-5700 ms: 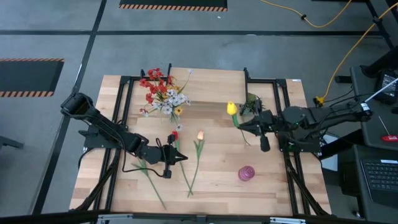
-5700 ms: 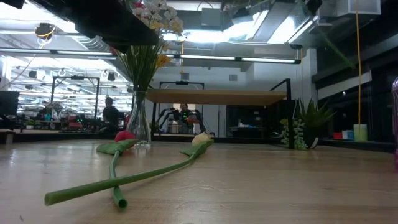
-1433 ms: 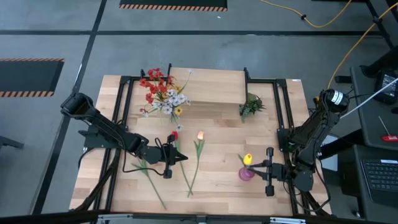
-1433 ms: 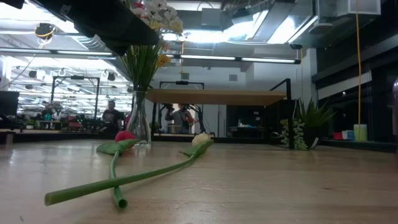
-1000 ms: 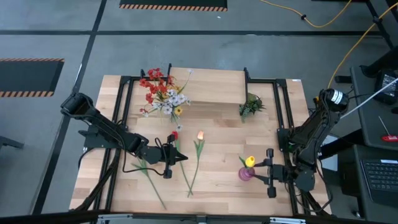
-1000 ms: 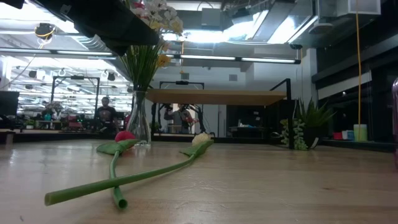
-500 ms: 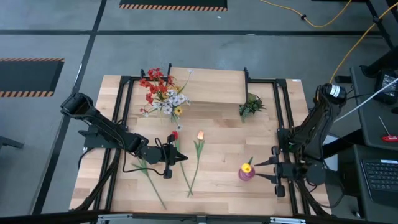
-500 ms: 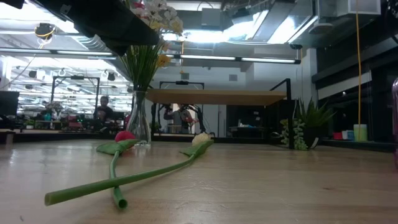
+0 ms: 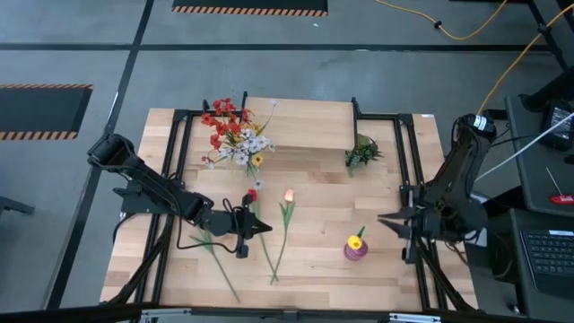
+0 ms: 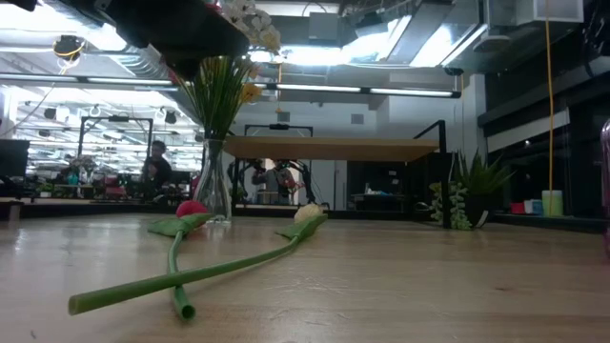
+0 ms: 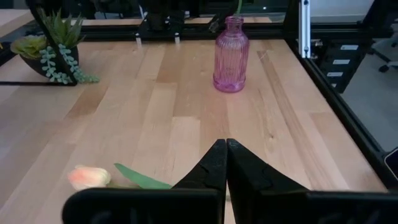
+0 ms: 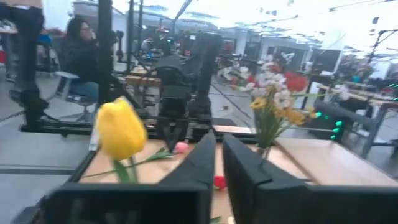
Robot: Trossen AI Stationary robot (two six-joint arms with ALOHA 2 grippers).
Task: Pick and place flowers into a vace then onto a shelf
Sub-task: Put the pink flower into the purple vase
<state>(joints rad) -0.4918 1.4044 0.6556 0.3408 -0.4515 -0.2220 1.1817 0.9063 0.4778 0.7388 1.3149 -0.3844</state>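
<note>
the yellow tulip on its green stem [image 9: 356, 240] stands in the small ribbed pink glass vase [image 9: 354, 250] near the front right of the light wooden tabletop [image 9: 314, 179]; the right wrist view shows its yellow head [image 12: 121, 129] upright, close to the camera. the right gripper [image 9: 384, 221] sits just to the right of the vase, apart from it, pointing toward the flower; in the right wrist view its two dark fingers [image 12: 200, 163] stand close together with only a thin gap and nothing between them. the left gripper [image 9: 265, 228] is held well above the front left of the table, its fingers [image 11: 214, 167] pressed together and empty, tips in the air above the loose flowers. below it lie the red tulip [image 9: 250, 195] and the pale orange tulip [image 9: 289, 195], their long green stems running toward the front edge. at the back stands a clear glass vase with red, white and yellow sprays [image 9: 233, 133], next to the low light wood shelf on black legs [image 9: 300, 125]. a small green potted plant [image 9: 361, 151] sits by the shelf's right end. people sit in the room behind the table.
</note>
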